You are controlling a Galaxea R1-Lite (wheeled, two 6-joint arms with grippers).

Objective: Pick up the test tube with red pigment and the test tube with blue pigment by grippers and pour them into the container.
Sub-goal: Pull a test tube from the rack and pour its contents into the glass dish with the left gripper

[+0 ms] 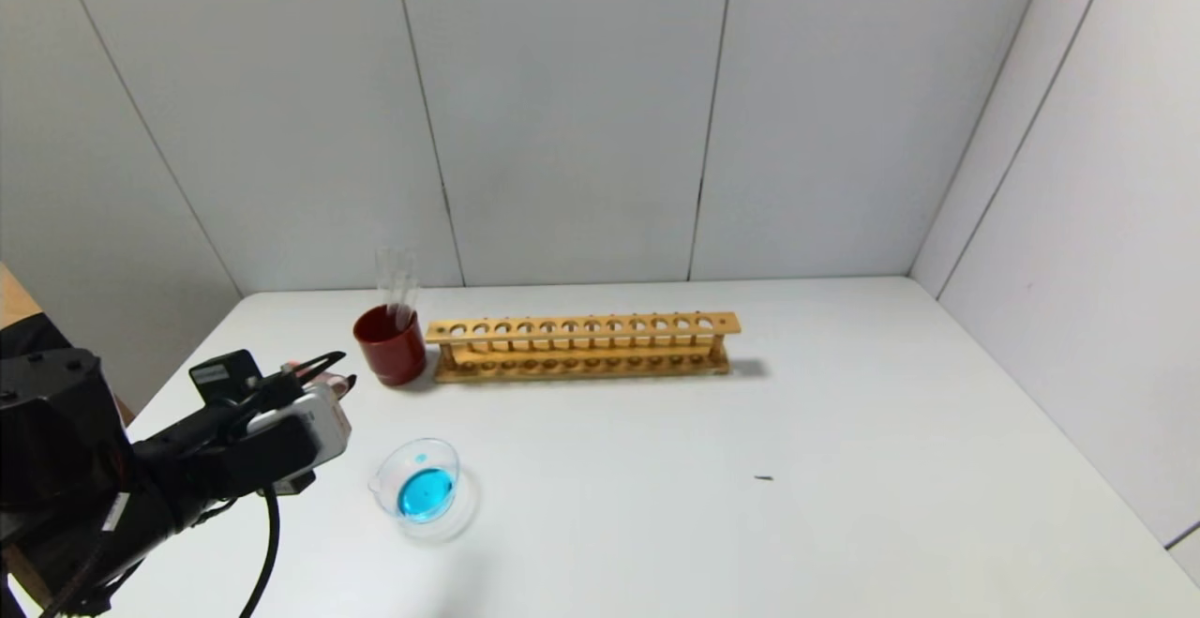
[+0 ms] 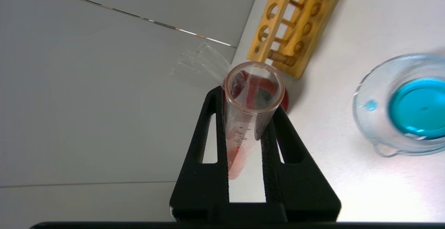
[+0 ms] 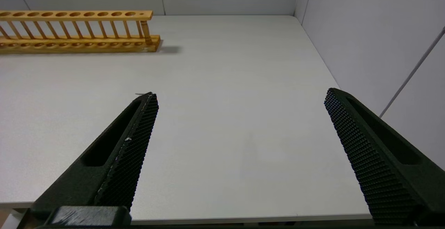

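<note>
Clamping the test tube with red pigment (image 2: 248,117) near the bench's left edge, your left gripper (image 2: 245,142) could spill short of the container (image 1: 419,489); right gripper (image 3: 240,124) gapes idle.

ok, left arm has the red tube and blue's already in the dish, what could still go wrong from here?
1. The left gripper holds the test tube with red pigment beside the container, not over it; tipping now would likely spill on the table.
2. The glass tube sits between narrow fingers and might slip as it tilts.
3. The container is small and light; a bump from the tube could slide it or slosh the blue liquid.
</note>
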